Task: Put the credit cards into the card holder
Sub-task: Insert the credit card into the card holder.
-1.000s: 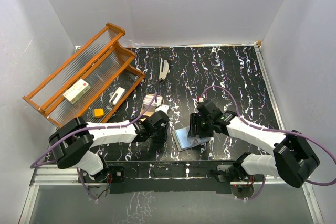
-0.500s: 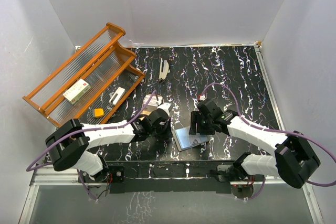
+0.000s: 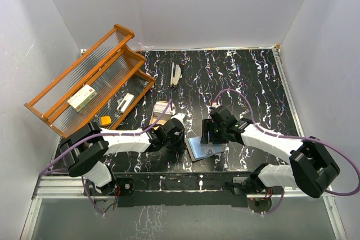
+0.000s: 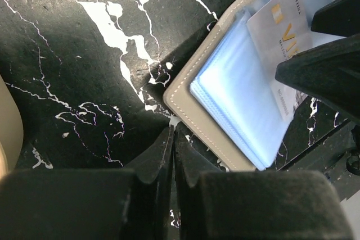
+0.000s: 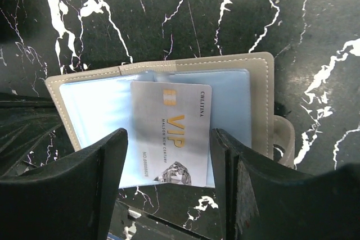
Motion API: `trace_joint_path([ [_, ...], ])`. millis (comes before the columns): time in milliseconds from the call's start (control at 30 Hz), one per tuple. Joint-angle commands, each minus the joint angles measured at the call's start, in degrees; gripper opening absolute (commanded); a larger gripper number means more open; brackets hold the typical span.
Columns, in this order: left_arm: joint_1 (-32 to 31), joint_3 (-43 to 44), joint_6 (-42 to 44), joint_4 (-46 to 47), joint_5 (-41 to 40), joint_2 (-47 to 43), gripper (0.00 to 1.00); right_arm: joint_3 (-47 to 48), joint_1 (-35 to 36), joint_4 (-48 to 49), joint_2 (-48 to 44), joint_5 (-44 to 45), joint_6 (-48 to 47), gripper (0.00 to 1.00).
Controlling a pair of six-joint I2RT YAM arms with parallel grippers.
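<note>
The credit card (image 5: 171, 133) lies on the open card holder (image 5: 260, 105), seemingly not yet in a sleeve. The right fingers (image 5: 95, 178) stand wide apart on each side of it and hold nothing. The left fingers (image 4: 157, 161) are pressed together and empty. A careless push could slide the unheld holder on the surface (image 5: 169, 15).

Black tabletop (image 3: 242, 77) veined with white marbling, plain white walls (image 3: 202, 9) closing it in on three sides, orange wooden tiered rack (image 3: 84, 68) with ribbed clear shelves at far left, pale metal frame (image 3: 53, 186) along near edge, even bright light.

Bright, even light; soft shadows.
</note>
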Motion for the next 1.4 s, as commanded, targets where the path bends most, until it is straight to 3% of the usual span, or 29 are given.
trace_joint_path([
  [0, 0.2, -0.78, 0.2, 1.67, -0.54, 0.22, 0.03, -1.56, 0.0, 6.07, 0.59, -2.09, -0.45, 0.59],
  [533, 0.2, 1.1, -1.08, -3.49, -2.28, -1.71, 0.03, -4.39, -0.05, 13.36, -4.04, -10.03, 0.96, 0.59],
  [933, 0.2, 5.66, -3.5, -10.54, -2.96, -6.47, 0.14, -5.14, -0.01, 9.68, -10.06, -1.89, 2.45, 0.59],
  [1067, 0.18, 4.39, -3.93, -8.74, -3.05, -6.52, 0.17, -5.45, 0.01, 10.3, -8.89, -2.37, 2.17, 0.59],
  [1367, 0.2, 1.98, -2.86, -3.99, -2.23, -2.09, 0.1, -7.21, -0.05, 14.58, -5.46, -5.03, 4.21, 0.59],
])
